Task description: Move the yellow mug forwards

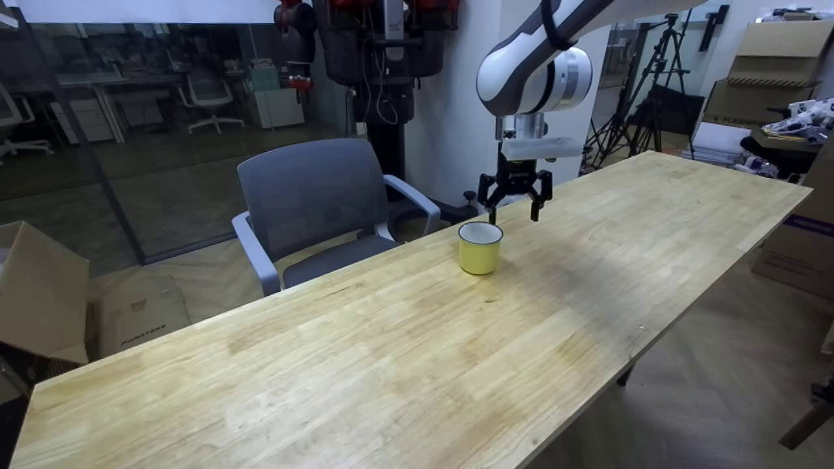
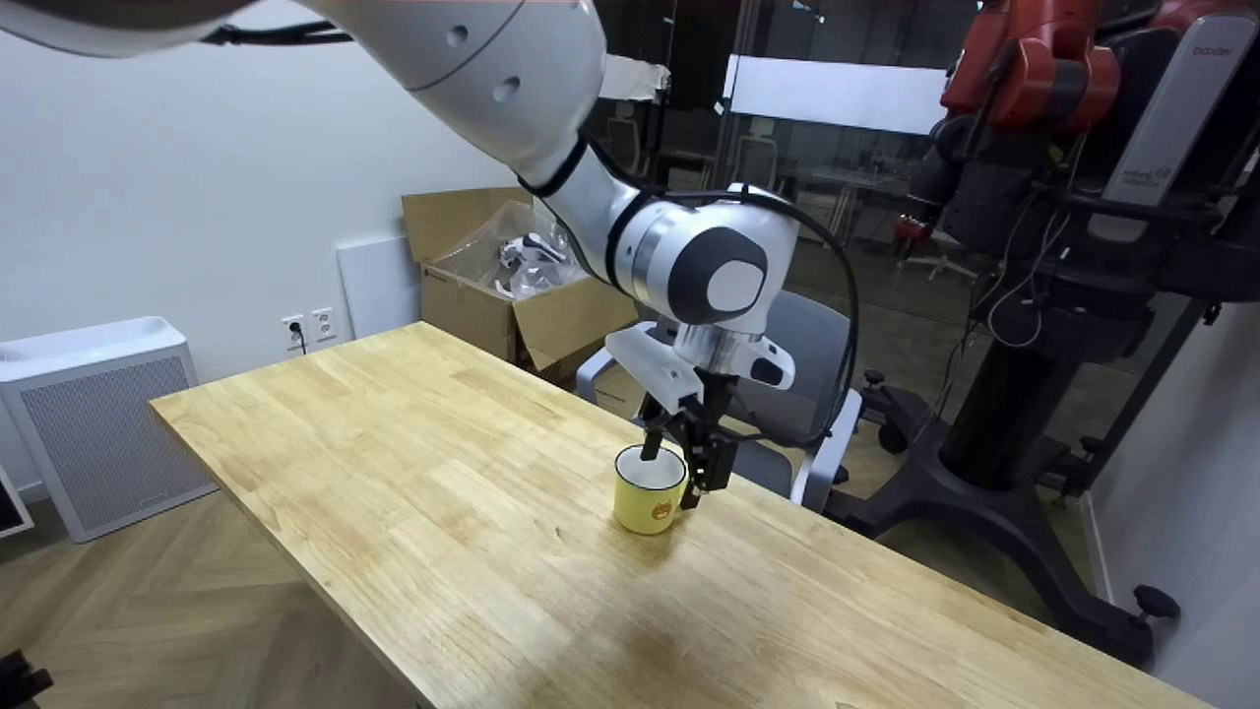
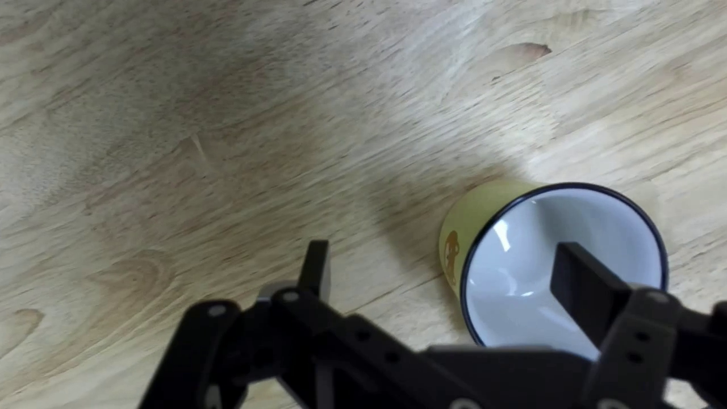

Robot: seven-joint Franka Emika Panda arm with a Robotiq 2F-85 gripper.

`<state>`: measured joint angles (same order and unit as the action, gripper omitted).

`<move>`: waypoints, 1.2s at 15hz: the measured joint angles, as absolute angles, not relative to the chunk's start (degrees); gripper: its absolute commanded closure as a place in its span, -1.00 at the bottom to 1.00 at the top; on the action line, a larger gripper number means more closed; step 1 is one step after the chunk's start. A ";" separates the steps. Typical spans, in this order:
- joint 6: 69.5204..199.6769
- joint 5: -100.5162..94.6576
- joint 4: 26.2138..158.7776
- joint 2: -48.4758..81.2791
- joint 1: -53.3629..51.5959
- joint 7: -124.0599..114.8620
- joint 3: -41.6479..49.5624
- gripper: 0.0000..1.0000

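Gripper point(image 1: 513, 217), fingers point(image 3: 590, 284) spread apart; yellow mug point(image 1: 479, 255) upright on the wooden table point(image 1: 365, 391), near the edge by the grey chair point(image 1: 313, 189), one fingertip appearing over its mouth in the wrist view, the other outside its rim

One yellow mug point(image 1: 479, 256) (and one wooden table point(image 1: 352, 365)).

A cardboard box point(image 2: 471, 313) stands open — plastic point(image 2: 482, 246) inside.

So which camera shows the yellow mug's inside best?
The wrist view: it looks down into the yellow mug, showing much of the white inside, though the end effector hides some. Both exterior views, farther off and slanted, show less of it.
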<state>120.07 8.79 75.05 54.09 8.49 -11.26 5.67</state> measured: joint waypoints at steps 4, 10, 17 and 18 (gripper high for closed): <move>115.32 8.17 69.07 58.55 8.54 -11.26 5.57 -1.00; 110.02 7.47 61.27 64.22 8.71 -11.26 5.57 -0.48; 106.26 6.85 53.72 68.68 8.88 -11.26 5.58 0.50; 105.87 6.84 52.85 69.20 8.88 -11.26 5.58 0.62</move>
